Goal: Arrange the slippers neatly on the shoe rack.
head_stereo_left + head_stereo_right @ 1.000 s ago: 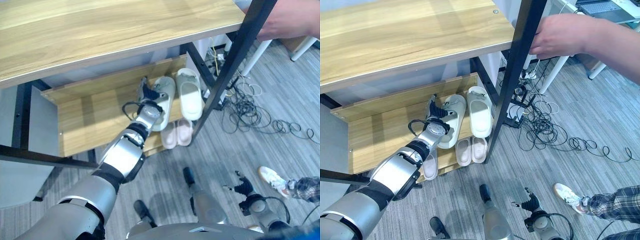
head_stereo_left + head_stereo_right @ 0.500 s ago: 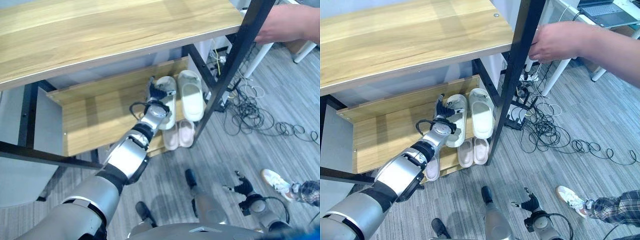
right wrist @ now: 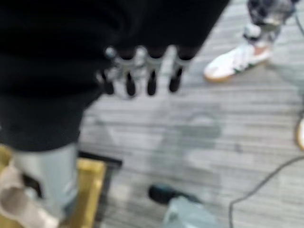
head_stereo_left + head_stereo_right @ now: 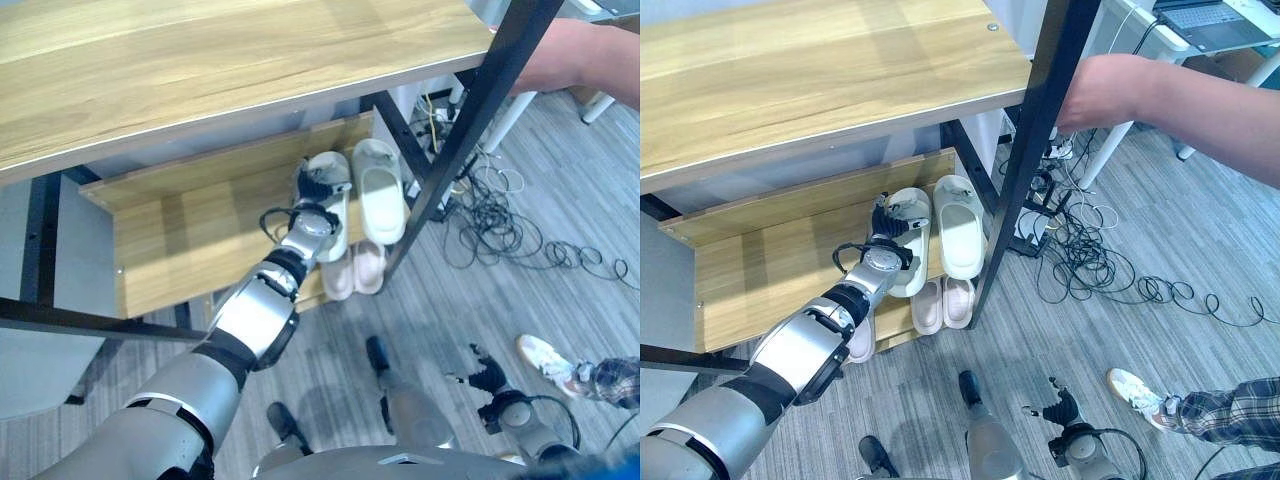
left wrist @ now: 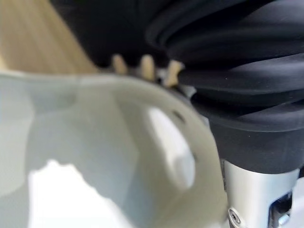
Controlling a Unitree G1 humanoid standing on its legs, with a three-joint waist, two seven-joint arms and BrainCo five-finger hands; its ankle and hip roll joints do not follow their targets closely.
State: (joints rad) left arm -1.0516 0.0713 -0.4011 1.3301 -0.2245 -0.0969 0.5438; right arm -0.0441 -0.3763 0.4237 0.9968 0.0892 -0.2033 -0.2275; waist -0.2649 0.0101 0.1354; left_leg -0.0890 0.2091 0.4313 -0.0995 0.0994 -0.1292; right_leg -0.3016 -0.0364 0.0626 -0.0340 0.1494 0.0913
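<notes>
Here, in your left eye view, the left hand (image 4: 312, 192) is at the left slipper (image 4: 331, 205) on the shoe rack (image 4: 180, 225), beside the right slipper (image 4: 379, 190). In the right wrist view, your right hand (image 3: 140, 73) hangs with relaxed fingers over the floor (image 3: 204, 137).

two pale green slippers (image 4: 958, 225) on the middle shelf (image 4: 760, 265) of one shoe rack (image 4: 1030, 150) — two pink slippers (image 4: 943, 302) below them, a third pale one (image 4: 860, 338) beside — one white sneaker (image 4: 1135, 388) on the floor.
</notes>
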